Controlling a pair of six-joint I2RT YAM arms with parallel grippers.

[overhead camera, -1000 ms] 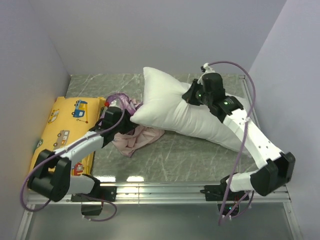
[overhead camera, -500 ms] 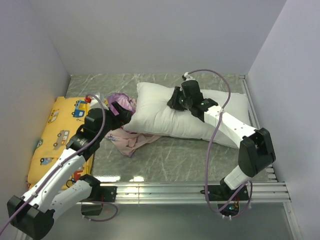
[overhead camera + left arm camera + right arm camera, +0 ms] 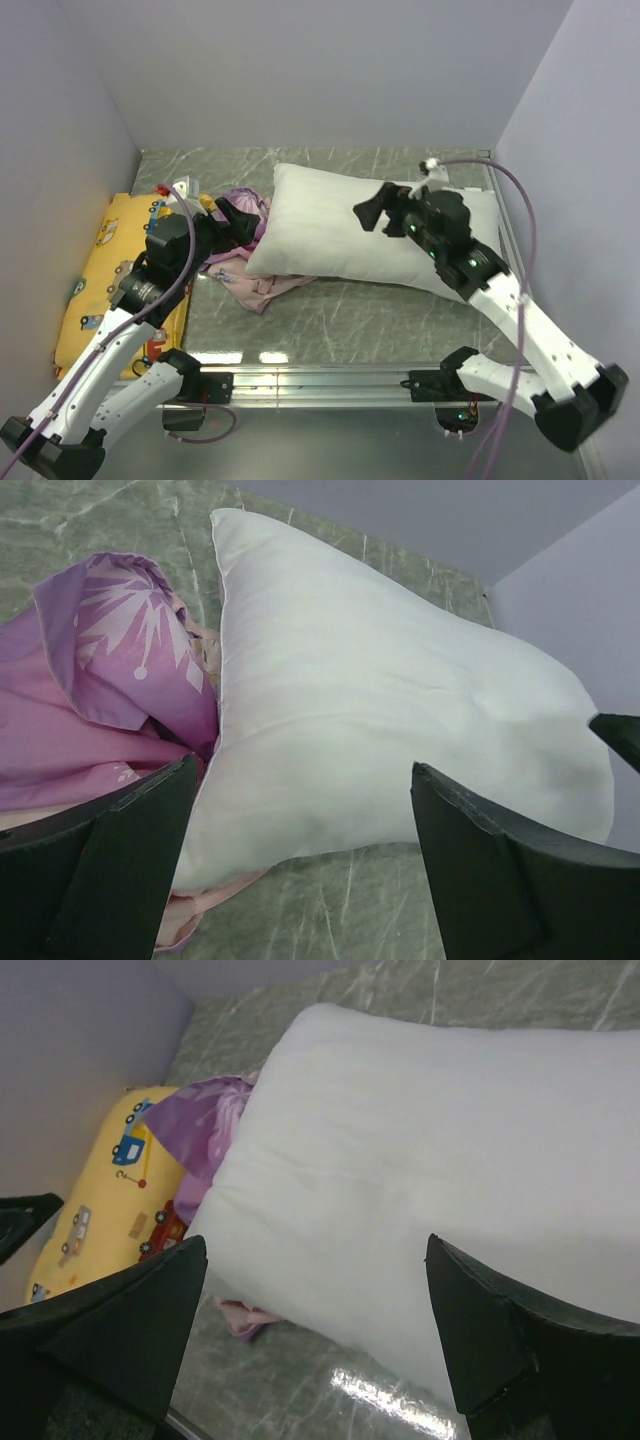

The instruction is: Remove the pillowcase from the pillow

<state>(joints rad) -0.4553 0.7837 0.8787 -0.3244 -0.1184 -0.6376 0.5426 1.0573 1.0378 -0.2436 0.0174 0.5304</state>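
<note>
The plain white pillow [image 3: 340, 225] lies bare and flat across the middle of the table. The purple-pink pillowcase [image 3: 262, 285] is crumpled at its left end, one pale pink fold tucked under the pillow's near-left corner. My left gripper [image 3: 240, 222] hovers open just left of the pillow, over the fabric, holding nothing. The left wrist view shows the pillow [image 3: 380, 710] and pillowcase [image 3: 110, 680] beyond my spread left gripper [image 3: 303, 770]. My right gripper [image 3: 378, 212] is open above the pillow's middle. In its wrist view, pillow [image 3: 420, 1140] and pillowcase [image 3: 200, 1120] lie below the empty right gripper [image 3: 315, 1242].
A yellow cushion [image 3: 110, 260] printed with cartoon vehicles lies along the left wall, also visible as the yellow cushion [image 3: 100, 1190] in the right wrist view. Walls close in the left, back and right. A metal rail [image 3: 320, 380] runs along the near edge.
Both grippers opened and let go. The pillow dropped from a tilted, lifted pose to lie flat. The left arm drew back left and the right arm pulled back toward the right.
</note>
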